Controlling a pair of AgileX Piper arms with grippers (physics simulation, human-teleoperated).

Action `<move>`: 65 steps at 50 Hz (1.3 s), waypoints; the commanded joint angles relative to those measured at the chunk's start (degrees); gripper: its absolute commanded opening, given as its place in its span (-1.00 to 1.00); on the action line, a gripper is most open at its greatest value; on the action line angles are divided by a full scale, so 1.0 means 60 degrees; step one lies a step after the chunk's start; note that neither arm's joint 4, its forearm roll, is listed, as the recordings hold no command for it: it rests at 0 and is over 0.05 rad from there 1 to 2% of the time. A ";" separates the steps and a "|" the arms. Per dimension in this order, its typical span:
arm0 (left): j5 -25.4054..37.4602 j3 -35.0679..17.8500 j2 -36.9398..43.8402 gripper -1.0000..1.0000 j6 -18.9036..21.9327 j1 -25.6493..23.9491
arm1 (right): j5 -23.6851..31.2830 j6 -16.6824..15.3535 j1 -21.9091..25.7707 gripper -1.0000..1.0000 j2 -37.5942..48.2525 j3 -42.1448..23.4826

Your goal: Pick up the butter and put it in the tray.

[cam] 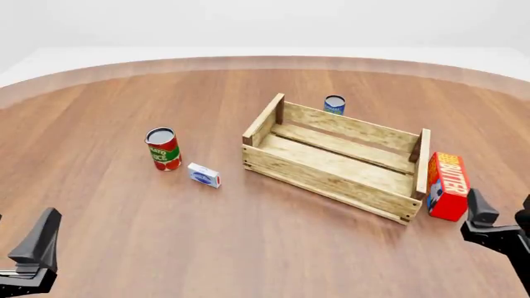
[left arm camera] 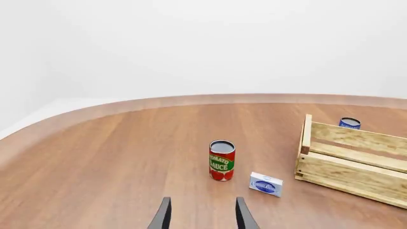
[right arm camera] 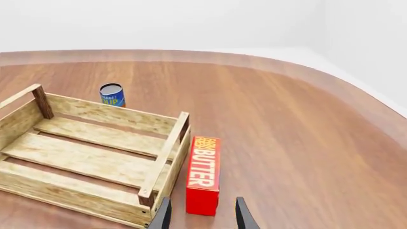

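Note:
The butter is a red-orange carton with white lettering, on the table close beside the right end of the tray, a big open wooden slat crate. In the right wrist view the butter lies just ahead of my right gripper, next to the tray. My right gripper is open and empty, a little nearer and to the right of the butter. My left gripper is open and empty at the near left; it also shows in the left wrist view. The inside of the tray is bare.
A tomato sauce can and a small white-and-blue box stand left of the tray; both show in the left wrist view, the can and the box. A small blue can stands behind the tray. The table's curved edge runs along the back.

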 commanded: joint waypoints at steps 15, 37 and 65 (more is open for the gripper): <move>0.0000 0.0000 0.0000 1.00 0.0000 0.0000 | -0.1804 -0.0078 0.0141 1.00 0.2256 0.0001; 0.0000 0.0000 0.0000 1.00 0.0000 0.0000 | -0.3244 0.0020 -0.0058 1.00 0.3908 -0.0001; 0.0000 0.0000 0.0000 1.00 0.0000 0.0000 | -0.4628 0.0050 -0.0035 1.00 0.5384 -0.0007</move>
